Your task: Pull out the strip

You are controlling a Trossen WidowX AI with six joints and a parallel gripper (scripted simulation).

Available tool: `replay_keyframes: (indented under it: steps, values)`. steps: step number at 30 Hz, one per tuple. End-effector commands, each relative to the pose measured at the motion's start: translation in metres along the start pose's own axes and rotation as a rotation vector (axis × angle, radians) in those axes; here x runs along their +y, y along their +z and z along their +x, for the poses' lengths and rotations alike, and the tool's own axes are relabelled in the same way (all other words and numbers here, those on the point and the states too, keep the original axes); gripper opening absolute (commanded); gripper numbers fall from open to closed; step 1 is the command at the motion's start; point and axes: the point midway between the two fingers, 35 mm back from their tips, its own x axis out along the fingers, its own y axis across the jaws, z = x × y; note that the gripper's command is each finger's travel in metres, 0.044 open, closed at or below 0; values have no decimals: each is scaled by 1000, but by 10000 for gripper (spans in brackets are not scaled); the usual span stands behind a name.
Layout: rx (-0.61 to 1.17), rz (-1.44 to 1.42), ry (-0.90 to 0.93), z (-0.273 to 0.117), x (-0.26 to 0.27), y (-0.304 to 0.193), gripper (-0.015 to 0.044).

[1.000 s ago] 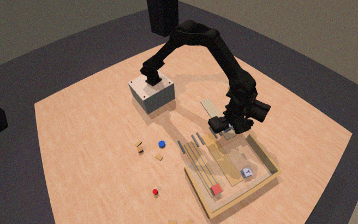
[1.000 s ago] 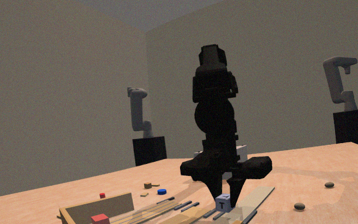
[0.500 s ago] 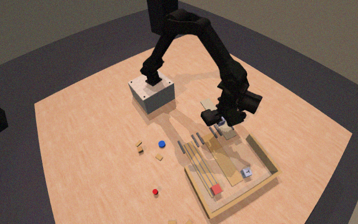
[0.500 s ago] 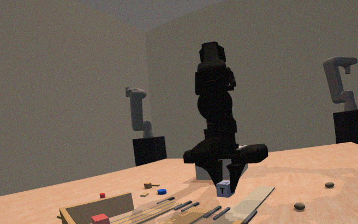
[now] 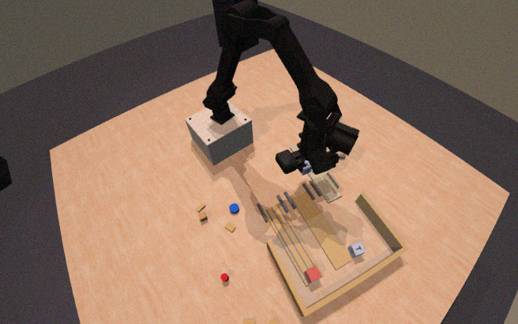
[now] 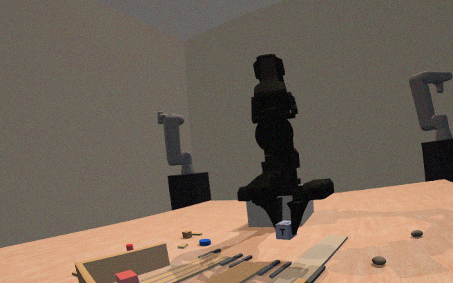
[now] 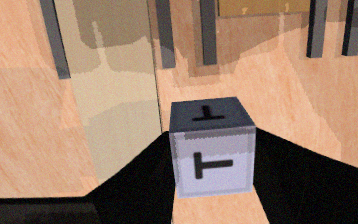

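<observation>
Wrist: fingers clamp labelled cube (image 7: 212,152), airborne.

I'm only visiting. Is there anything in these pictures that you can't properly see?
- Top view: the labelled cube is mostly hidden beneath the gripper, so its letter is unreadable.
- Exterior view: the tray is cut off by the bottom edge.
- Exterior view: two dark lumps are too small to identify.
- Top view: tan pieces are cut off by the bottom edge.
</observation>
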Motion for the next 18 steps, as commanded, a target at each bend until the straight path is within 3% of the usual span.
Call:
replay_keyframes:
  steps: [1,8,14,18]
  values:
    - [-6,-3,0,-1,-8,-13,0]
    - [-5,-3,-1,0,-15,-27,0]
    - [-5,-3,-1,-34,-15,-27,0]
    - [-5,-3,-1,-35,-15,-27,0]
